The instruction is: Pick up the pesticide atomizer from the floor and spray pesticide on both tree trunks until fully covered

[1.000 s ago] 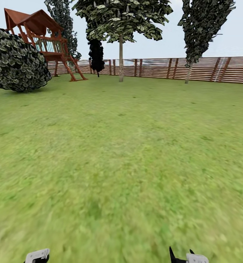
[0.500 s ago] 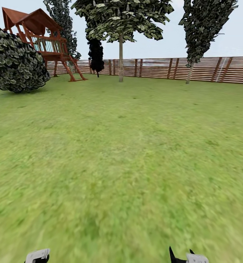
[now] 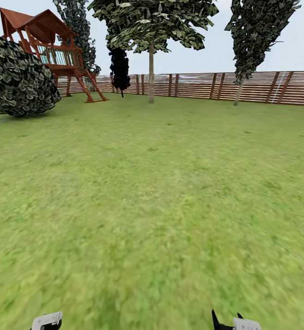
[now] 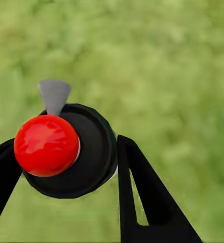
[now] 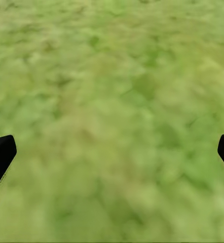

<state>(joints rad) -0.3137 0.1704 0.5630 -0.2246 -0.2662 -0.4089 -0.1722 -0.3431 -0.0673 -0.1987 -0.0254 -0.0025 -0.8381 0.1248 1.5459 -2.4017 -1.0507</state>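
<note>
Atomizer (image 4: 66,152) sat clenched in the left tool (image 4: 66,172), its black round body wedged between the two dark fingers (image 4: 142,187), a glossy red cap facing the wrist camera and a small grey nozzle poking out beside it. By the look of it the thing was a hard plastic bottle, rigid and smooth, likely light unless full of liquid; the curved wall seemed apt to slip or twist in a two-finger hold, so a grasp across the widest part of the body, clear of the red cap and nozzle, looked the sound one. The right tool (image 5: 112,152) hung released over bare grass, its fingertips showing at opposite edges of the right wrist view with nothing between them. The garden (image 3: 152,192) lay as a wide, flat lawn underfoot, open and free of clutter ahead. Far across it stood a tree (image 3: 151,27) with a pale bare trunk (image 3: 151,75) just before the brown slat fence (image 3: 262,87), a second tree (image 3: 257,32) further right along the fence, a dark conifer (image 3: 120,68) nearby, a big round shrub (image 3: 17,75) and a wooden play tower (image 3: 46,41) at left. Both trunks were well apart from the robot, so spraying was not yet within reach.
</note>
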